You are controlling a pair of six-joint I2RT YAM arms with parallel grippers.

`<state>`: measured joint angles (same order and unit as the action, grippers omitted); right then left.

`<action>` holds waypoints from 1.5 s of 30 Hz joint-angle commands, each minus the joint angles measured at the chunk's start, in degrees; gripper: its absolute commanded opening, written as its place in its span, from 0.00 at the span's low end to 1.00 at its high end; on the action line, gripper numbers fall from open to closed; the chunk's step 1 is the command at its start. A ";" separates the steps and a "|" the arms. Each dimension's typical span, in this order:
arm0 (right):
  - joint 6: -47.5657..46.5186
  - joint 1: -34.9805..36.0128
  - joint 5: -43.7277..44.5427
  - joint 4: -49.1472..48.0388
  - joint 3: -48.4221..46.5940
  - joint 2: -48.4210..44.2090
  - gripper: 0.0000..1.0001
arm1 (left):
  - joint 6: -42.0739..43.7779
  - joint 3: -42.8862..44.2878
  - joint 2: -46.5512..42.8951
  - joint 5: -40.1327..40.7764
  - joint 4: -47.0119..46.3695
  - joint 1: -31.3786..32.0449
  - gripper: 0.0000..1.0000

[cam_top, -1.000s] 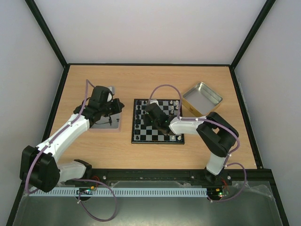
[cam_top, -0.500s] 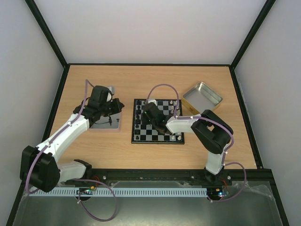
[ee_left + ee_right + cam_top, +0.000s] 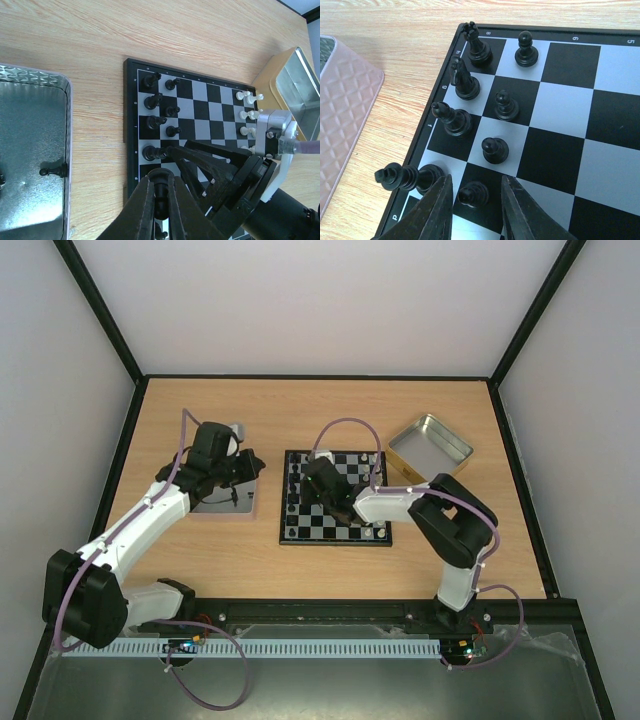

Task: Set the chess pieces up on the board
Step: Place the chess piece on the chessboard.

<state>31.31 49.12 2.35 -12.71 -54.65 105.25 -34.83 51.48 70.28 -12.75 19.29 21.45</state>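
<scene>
right gripper [image 3: 475,186], jaws narrowly parted, is set astride a tiny black pawn [image 3: 472,194] near the left side of the black-and-silver checked board [image 3: 560,125]. it is judged light, rigid and easily tipped, and is best pinched at the waist. left gripper [image 3: 161,182] seems closed on a second black piece [image 3: 160,195]. against a second earlier, the right gripper is shifted slightly far-left.

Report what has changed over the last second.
The right gripper slid across the board toward its far-left part and now straddles a black pawn without closing. The left gripper stayed over the tray, a black piece between its fingers. Nothing else visibly shifted.
</scene>
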 commanded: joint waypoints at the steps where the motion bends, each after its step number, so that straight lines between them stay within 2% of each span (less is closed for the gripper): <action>1: 1.27 0.33 1.77 1.78 -1.38 -4.02 0.26 | 1.06 0.52 0.08 -1.19 1.58 -0.42 0.04; 5: 3.05 0.35 3.08 3.85 -1.02 -7.25 0.28 | 3.18 1.51 0.07 -3.47 1.85 0.69 0.05; 7: 4.62 0.29 5.17 5.26 -0.57 -9.49 0.32 | 4.75 3.47 0.68 -2.46 3.34 2.68 0.05; 10: 11.12 -0.26 10.86 9.45 0.11 -13.00 0.35 | 7.01 6.67 3.12 -1.33 6.82 6.26 0.05; 16: 21.56 -4.53 15.97 13.08 6.41 -21.79 0.37 | 10.48 14.76 11.77 0.07 16.11 13.79 0.07; 22: 23.09 -6.30 19.34 14.04 12.25 -29.73 0.38 | 13.22 24.53 24.13 4.14 25.43 19.76 0.08; 28: 23.10 -7.29 20.36 14.29 15.52 -34.03 0.40 | 12.87 32.61 34.64 9.32 31.36 21.48 0.09; 33: 22.60 -7.76 19.49 13.63 16.42 -34.46 0.41 | 11.94 36.01 40.40 13.35 33.62 22.54 0.11; 45: 22.82 -7.86 16.40 12.59 17.04 -33.09 0.41 | 11.97 37.18 45.55 15.47 33.73 22.58 0.12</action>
<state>53.19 41.56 18.04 0.58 -38.48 71.79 -23.09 86.87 114.45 1.28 51.24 43.81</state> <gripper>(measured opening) 0.409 0.117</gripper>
